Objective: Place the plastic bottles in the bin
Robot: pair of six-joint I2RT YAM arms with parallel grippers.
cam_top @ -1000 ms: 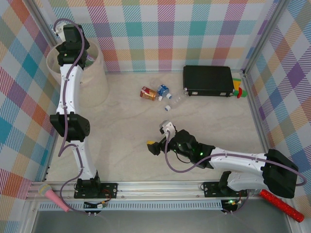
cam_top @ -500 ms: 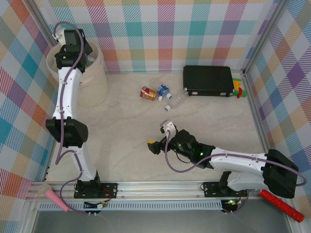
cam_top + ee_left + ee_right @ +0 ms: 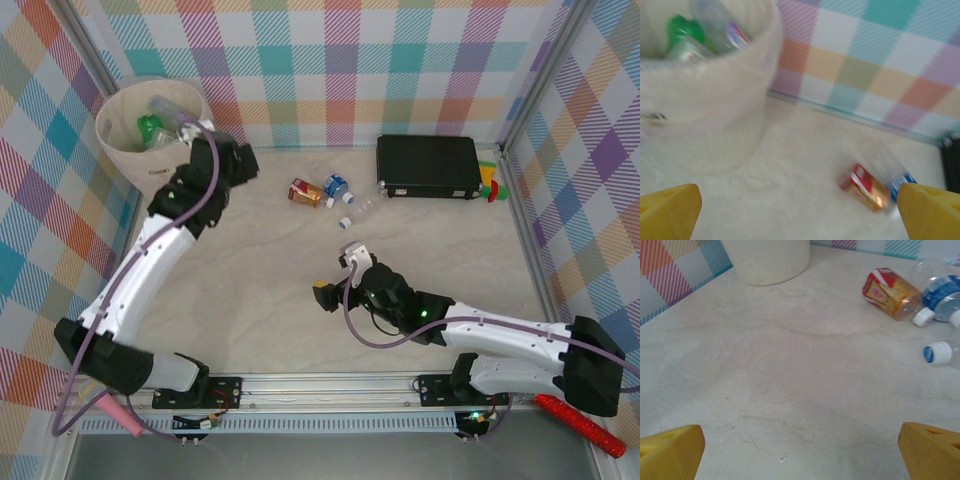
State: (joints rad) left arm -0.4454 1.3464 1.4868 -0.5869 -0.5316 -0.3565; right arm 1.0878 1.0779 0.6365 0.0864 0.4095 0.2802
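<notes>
The cream bin (image 3: 140, 150) stands at the far left with a green bottle (image 3: 150, 127) and clear ones inside. Three plastic bottles lie mid-table: a brown, red-labelled one (image 3: 305, 192), a blue-labelled one (image 3: 337, 186) and a clear one (image 3: 362, 205). My left gripper (image 3: 243, 165) hangs open and empty between the bin and these bottles. In the left wrist view the bin (image 3: 705, 115) is at left and the brown bottle (image 3: 867, 186) at lower right, near the open gripper (image 3: 800, 210). My right gripper (image 3: 335, 275) is open over bare table; the right wrist view has the brown bottle (image 3: 890, 294) at far right.
A black rectangular case (image 3: 428, 167) lies at the back right with a small red and green object (image 3: 490, 185) beside it. Plaid walls close in the table on three sides. A pink object (image 3: 110, 405) and a red cylinder (image 3: 580, 420) lie by the front rail.
My left arm has swung from above the bin down and to the right toward the loose bottles, its jaws opening wide. The right gripper has edged slightly forward.
</notes>
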